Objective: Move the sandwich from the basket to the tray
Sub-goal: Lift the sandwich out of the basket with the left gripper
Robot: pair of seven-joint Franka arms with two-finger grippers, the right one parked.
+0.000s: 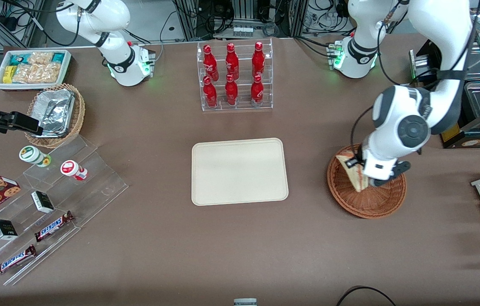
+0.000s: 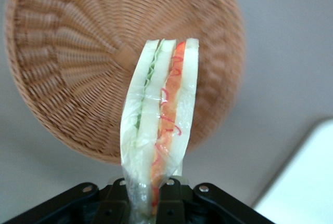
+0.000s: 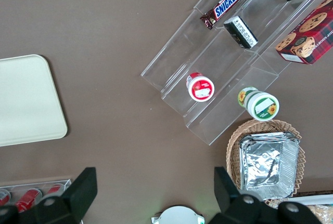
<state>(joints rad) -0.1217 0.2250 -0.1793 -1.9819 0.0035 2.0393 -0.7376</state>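
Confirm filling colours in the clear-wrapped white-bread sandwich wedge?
Red-orange and green layers in the sandwich wedge, held by the gripper; clearest in left wrist view.

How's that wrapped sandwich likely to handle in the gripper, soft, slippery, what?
The gripper, over the basket, is shut on the sandwich. The soft bread probably squashes under a hard squeeze. The clear wrap looks slick, so it might slip. Held by one end, it may sag slightly.
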